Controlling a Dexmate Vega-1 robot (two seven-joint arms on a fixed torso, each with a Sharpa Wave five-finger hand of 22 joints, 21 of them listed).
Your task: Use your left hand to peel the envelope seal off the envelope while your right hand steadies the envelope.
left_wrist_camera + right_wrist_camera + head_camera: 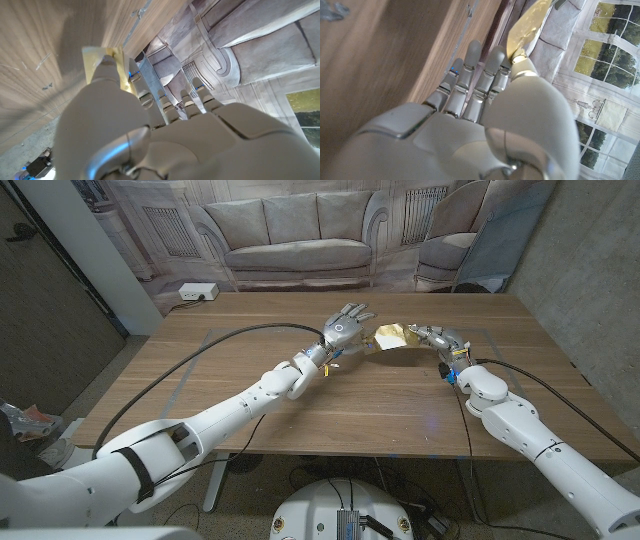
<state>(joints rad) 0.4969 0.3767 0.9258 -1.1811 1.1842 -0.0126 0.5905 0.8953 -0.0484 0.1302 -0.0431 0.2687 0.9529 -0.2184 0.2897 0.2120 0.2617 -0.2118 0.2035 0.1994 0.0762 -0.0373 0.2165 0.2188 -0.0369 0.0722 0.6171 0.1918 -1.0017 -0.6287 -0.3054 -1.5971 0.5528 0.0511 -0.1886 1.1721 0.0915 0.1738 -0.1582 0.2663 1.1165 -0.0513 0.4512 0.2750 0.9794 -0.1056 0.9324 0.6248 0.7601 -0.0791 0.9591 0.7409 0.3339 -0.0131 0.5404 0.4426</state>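
the left hand [345,327] is raised over the tabletop [250,380] toward the far edge, near the middle of the table's width, with its fingers spread apart. in the head view its thumb side reaches toward the gold envelope [390,340]. in the left wrist view the left hand [165,135] shows its thumb tip against an edge of the envelope [107,65], the other fingers extended and separated; whether the thumb pinches anything cannot be determined.

the envelope sits just right of the left hand, near the far edge of the tabletop, with all of it held up off the wood rather than lying flat. the seal cannot be distinguished from the envelope.

the right hand [440,340] is at the envelope's right side, touching it. in the right wrist view the right hand [485,115] has its thumb tip pressed on the gold envelope [530,25], fingers extended alongside, gripping the envelope.
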